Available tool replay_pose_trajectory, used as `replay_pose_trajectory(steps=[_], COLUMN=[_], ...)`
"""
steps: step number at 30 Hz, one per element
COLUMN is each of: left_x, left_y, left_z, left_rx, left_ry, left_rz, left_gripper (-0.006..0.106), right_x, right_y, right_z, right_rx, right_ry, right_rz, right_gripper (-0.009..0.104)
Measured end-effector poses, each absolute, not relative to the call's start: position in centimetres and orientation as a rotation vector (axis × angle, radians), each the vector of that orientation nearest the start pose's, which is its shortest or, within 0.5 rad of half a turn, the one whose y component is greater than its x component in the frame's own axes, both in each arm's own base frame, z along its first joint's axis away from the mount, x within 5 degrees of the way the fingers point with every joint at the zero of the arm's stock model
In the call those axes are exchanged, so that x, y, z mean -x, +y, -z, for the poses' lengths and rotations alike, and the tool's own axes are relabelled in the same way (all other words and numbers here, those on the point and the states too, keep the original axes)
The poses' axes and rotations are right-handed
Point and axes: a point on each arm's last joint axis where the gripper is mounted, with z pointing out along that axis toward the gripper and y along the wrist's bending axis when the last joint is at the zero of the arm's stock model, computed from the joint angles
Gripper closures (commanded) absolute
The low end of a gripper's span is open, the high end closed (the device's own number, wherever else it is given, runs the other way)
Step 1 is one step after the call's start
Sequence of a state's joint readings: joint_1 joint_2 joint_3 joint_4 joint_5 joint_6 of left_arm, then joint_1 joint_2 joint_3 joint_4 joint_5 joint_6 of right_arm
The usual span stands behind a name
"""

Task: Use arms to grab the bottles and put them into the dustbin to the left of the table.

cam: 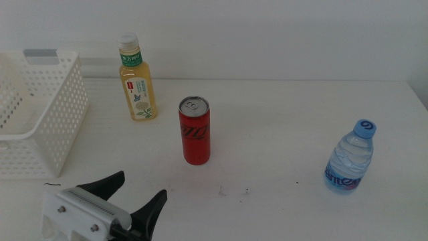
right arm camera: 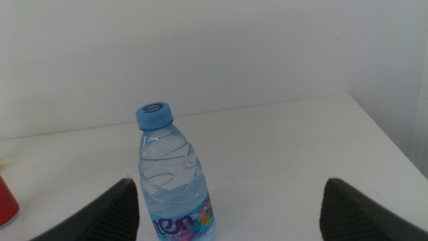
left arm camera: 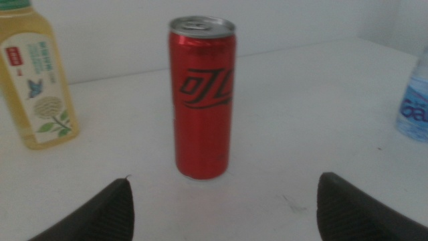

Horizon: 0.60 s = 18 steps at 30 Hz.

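The white perforated plastic dustbin is sitting at the frame's left edge. The slim red can is standing upright at centre, directly ahead of the left gripper, whose jaws are gaping apart. The right gripper, likewise spread, is facing the small clear water bottle at lower right.

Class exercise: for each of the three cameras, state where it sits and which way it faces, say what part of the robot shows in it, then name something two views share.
Middle view: above the table, looking forward and down; the open left gripper shows at the bottom edge.
Left wrist view: on the left arm, facing the red can; both jaw tips show.
Right wrist view: on the right arm, facing the water bottle; both jaw tips show, spread.
Shared: the tea bottle appears in the middle and left wrist views.
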State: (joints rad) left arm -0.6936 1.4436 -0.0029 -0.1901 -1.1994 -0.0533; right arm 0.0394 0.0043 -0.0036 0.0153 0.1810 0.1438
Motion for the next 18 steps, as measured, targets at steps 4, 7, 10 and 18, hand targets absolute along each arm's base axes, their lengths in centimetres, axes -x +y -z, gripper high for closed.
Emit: replay_pose_trajectory(steps=[4,7,10,18], left_x=[-13.83,-13.84,-13.81,-13.80], left_y=[-9.26,-9.18,-9.23,-9.27], left_z=[-15.69,-15.90,-15.95,-15.93], left_rx=[-0.342,-0.330,-0.337,-0.354], left_ry=[1.694,1.682,1.676,1.673], left_rz=[0.446,0.447,0.450,0.441], left_gripper=[0.007,0.007,0.007,0.007], right_x=[-5.62,-5.62,-5.62,-5.62], right_y=[0.25,0.25,0.25,0.25], right_z=[-19.77,-19.77,-19.77,-19.77], right_rx=[-0.097,-0.097,-0.097,-0.097], right_ry=[1.665,1.665,1.665,1.665], right_rz=[-0.152,-0.152,-0.152,-0.152], right_gripper=[0.005,0.005,0.005,0.005])
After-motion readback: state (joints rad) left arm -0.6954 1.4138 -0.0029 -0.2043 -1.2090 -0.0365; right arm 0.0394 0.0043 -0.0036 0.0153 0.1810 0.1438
